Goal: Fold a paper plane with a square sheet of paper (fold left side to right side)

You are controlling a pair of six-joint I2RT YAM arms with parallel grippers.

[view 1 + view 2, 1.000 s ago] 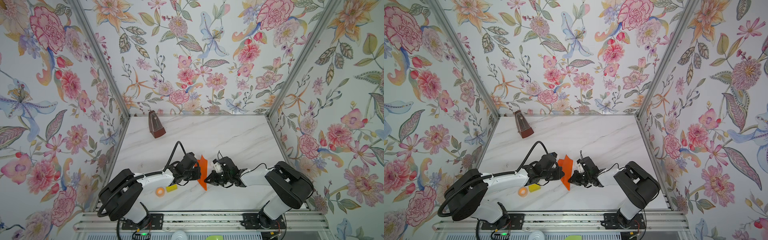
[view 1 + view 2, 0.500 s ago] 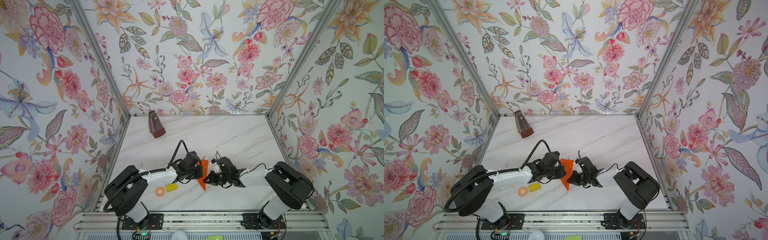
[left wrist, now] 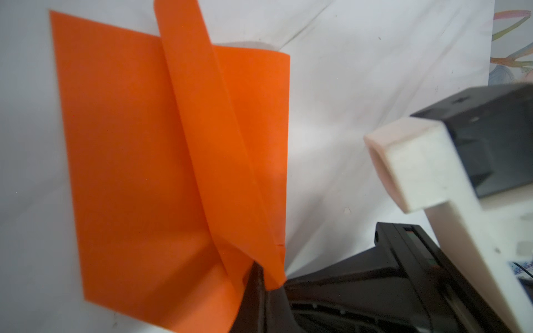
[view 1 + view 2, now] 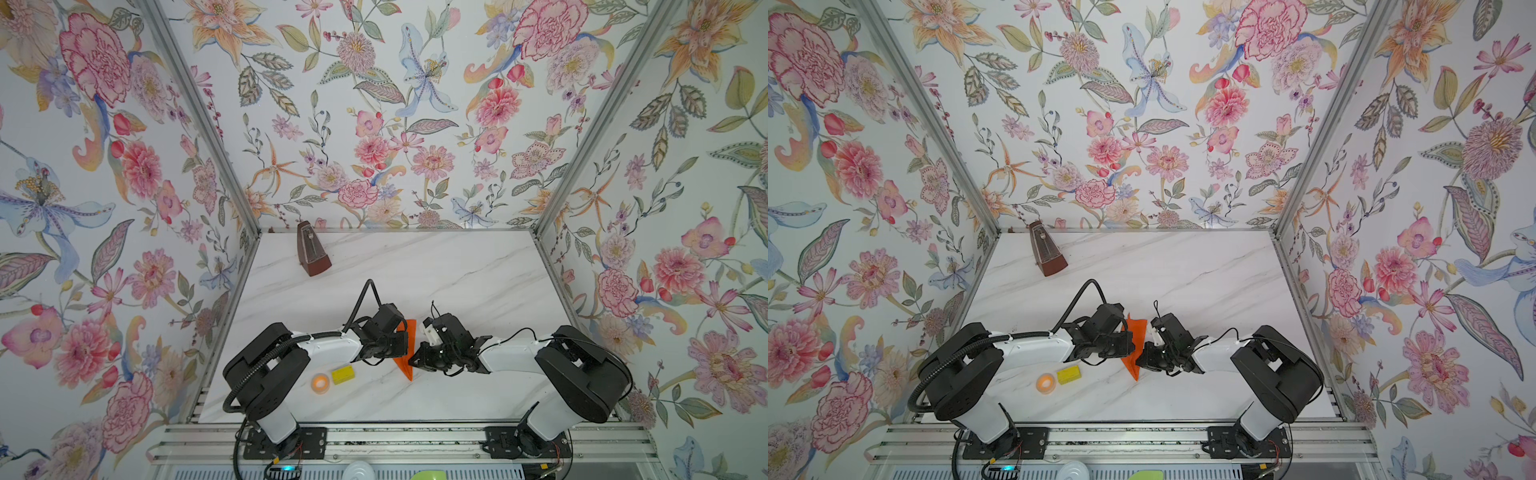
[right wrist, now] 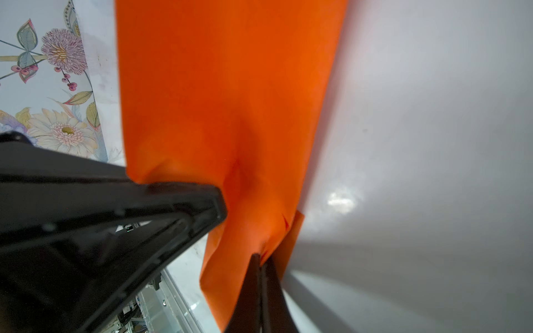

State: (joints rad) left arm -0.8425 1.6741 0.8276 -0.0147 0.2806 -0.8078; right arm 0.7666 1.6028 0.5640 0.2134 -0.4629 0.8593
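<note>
Nearest, on the left of the white table (image 4: 457, 395): a small orange tape ring (image 4: 320, 382), with a yellow block (image 4: 343, 374) just beside it, a bit to the right and farther back. Next, in the middle: the orange paper (image 4: 406, 360), folded long and thin, pointy at the near end, wider at the far end. Held from both sides. On the left, the left gripper (image 3: 258, 269), closed tight on a flap of the paper standing up from the flat part. Flat part lying on the table. On the right, the right gripper (image 5: 261, 261), also closed tight, pinching the paper from the other side. In both top views, two black grippers almost nose to nose across the paper. Far back on the left, well apart from all that: a brown metronome (image 4: 312, 254), standing close to the flowery wall (image 4: 374, 124).
</note>
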